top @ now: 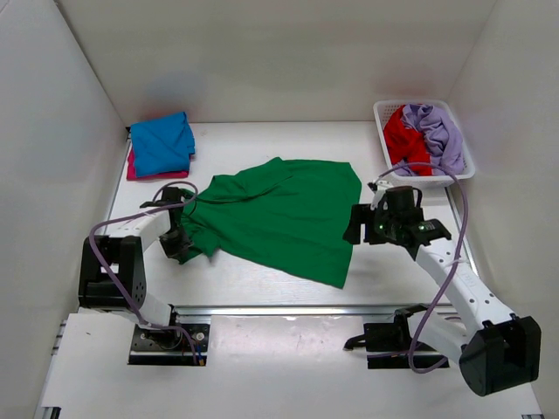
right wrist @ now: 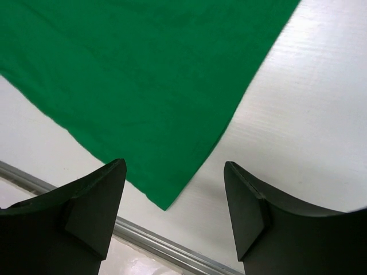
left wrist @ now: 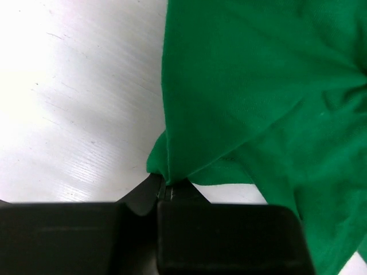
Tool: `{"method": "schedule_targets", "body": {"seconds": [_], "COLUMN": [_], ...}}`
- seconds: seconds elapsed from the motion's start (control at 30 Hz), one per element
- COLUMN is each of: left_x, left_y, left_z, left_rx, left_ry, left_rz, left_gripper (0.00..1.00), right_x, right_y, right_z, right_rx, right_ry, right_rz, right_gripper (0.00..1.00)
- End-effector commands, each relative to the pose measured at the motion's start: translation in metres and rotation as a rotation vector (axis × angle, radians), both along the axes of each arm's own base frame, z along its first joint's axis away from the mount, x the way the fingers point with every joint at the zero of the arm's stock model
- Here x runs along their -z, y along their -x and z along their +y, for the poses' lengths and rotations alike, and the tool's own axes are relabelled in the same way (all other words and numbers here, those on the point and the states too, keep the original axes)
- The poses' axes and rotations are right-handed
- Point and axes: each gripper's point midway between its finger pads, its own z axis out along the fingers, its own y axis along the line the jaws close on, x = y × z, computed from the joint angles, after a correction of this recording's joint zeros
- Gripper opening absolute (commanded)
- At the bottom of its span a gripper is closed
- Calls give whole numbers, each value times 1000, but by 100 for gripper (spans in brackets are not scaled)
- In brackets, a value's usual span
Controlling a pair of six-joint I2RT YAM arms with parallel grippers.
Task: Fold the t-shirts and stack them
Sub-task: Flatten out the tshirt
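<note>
A bright green t-shirt point(top: 279, 214) lies spread over the middle of the table. My left gripper point(top: 179, 244) is shut on the shirt's near-left corner; in the left wrist view the green cloth point(left wrist: 258, 103) bunches into the closed fingertips point(left wrist: 166, 188). My right gripper point(top: 356, 229) is open and empty, hovering just right of the shirt's near-right edge; in the right wrist view the shirt's corner point(right wrist: 166, 200) lies between the spread fingers point(right wrist: 94, 206). A folded blue t-shirt point(top: 162, 142) lies on a magenta-pink one point(top: 133, 168) at the far left. Red point(top: 404, 135) and lilac point(top: 439, 131) tees fill the basket.
A white lattice basket point(top: 382, 112) stands at the far right corner. White walls enclose the table on three sides. A metal rail point(top: 288, 309) runs along the near edge and also shows in the right wrist view point(right wrist: 172, 249).
</note>
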Motion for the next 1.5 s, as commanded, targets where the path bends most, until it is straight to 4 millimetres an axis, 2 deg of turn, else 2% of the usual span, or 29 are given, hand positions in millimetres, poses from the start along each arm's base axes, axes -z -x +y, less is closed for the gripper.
{"method": "schedule_targets", "body": {"seconds": [0.0, 0.07, 0.1, 0.23, 0.3, 0.37, 0.43, 0.5, 0.6, 0.77, 0.87, 0.93, 1.0, 1.1, 1.13, 1.17, 1.2, 1.3, 1.33, 1.37, 1.4, 1.47], "left_x": [17, 0, -14, -63, -95, -113, -131, -138, -142, -140, -139, -142, -142, -147, -147, -153, -153, -182, -201, -231, -245, -322], "left_y": [13, 1, -7, -32, -44, -47, -49, -51, -48, -45, -42, -42, -40, -42, -40, -42, -43, -54, -63, -76, -81, -103], "left_z": [-18, -27, -31, -37, -40, -45, -52, -54, -57, -58, -64, -63, -63, -60, -58, -57, -53, -46, -41, -39, -36, -31], "left_rx": [8, 24, 33, 43, 46, 55, 66, 70, 80, 81, 99, 102, 99, 102, 109, 100, 93, 107, 105, 110, 107, 117], "left_ry": [111, 144, 152, 184, 198, 225, 253, 273, 290, 316, 333, 332, 331, 324, 318, 319, 307, 289, 273, 263, 247, 196], "left_rz": [41, -27, -71, -203, -276, -311, -351, -380, -395, -405, -400, -409, -404, -420, -416, -430, -431, -493, -534, -606, -638, -815], "left_gripper": [0, 0, 0, 0, 0, 0, 0, 0, 0, 0, 0, 0, 0, 0, 0, 0, 0, 0, 0, 0, 0, 0], "right_x": [24, 47, 58, 60, 72, 92, 103, 114, 118, 126, 130, 132, 138, 150, 151, 151, 150, 127, 110, 87, 75, 10], "right_y": [25, 42, 54, 61, 72, 87, 93, 102, 106, 110, 111, 111, 118, 125, 123, 125, 122, 101, 85, 71, 56, 12], "right_z": [15, 19, 27, 39, 43, 44, 41, 34, 27, 33, 39, 43, 46, 42, 39, 36, 31, 23, 20, 23, 15, 5], "right_rx": [-44, -47, -75, -87, -75, -53, -24, 20, 83, 106, 95, 81, 81, 90, 97, 93, 100, 101, 96, 64, 92, 83], "right_ry": [-32, -42, -17, 26, 10, 33, 53, 82, 110, 61, 67, 96, 122, 176, 202, 228, 253, 284, 277, 263, 254, 224], "right_rz": [60, 118, 143, 205, 284, 328, 351, 393, 412, 431, 450, 451, 488, 521, 515, 522, 502, 428, 383, 323, 294, 135], "right_gripper": [67, 66, 64, 64, 64, 65, 65, 64, 61, 55, 49, 48, 45, 21, 0, 0, 0, 0, 0, 0, 0, 0]}}
